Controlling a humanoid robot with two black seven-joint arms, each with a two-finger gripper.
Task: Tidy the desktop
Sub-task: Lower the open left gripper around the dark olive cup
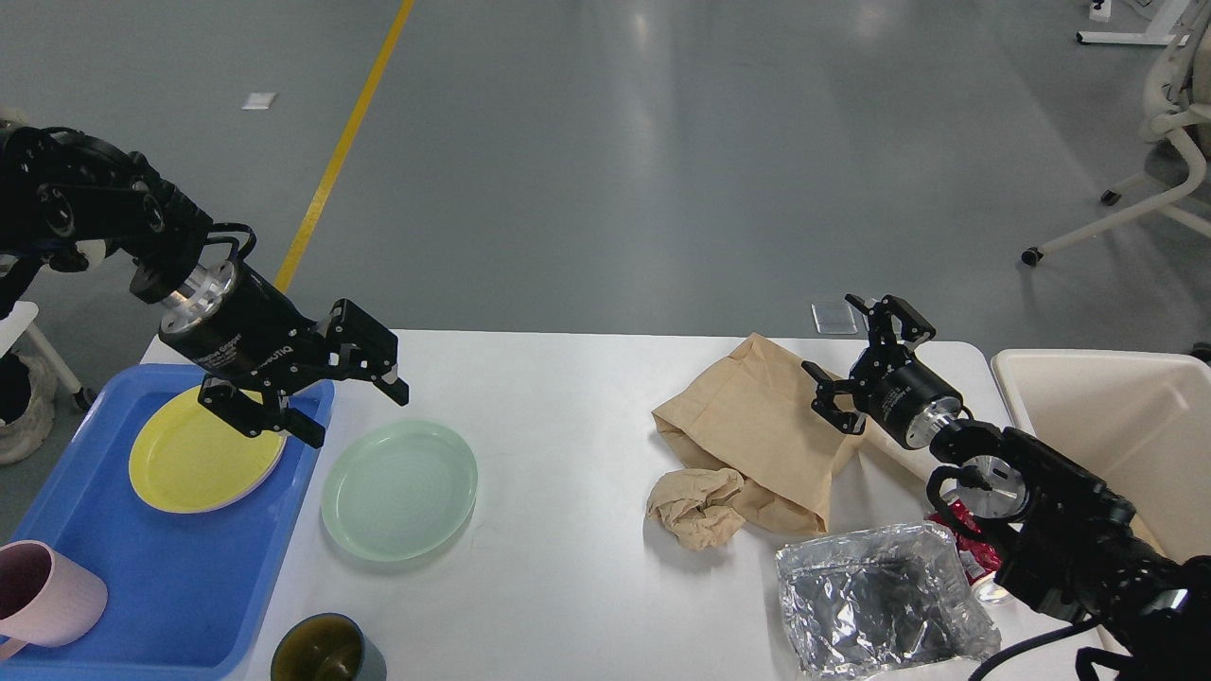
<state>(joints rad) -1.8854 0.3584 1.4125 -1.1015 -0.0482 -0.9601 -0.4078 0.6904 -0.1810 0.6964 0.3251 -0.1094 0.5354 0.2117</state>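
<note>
The white desktop holds a blue tray at the left with a yellow plate and a pink cup in it. A pale green plate lies beside the tray, and a dark green cup stands at the front edge. My left gripper hangs open above the gap between the yellow and green plates, holding nothing. A brown paper bag, a crumpled paper ball and a foil container lie at the right. My right gripper is open over the bag's far edge.
A cream bin stands just off the table's right end. A red wrapper shows beneath my right arm. Chair legs on castors are on the grey floor at the far right, and a yellow floor line runs behind the table.
</note>
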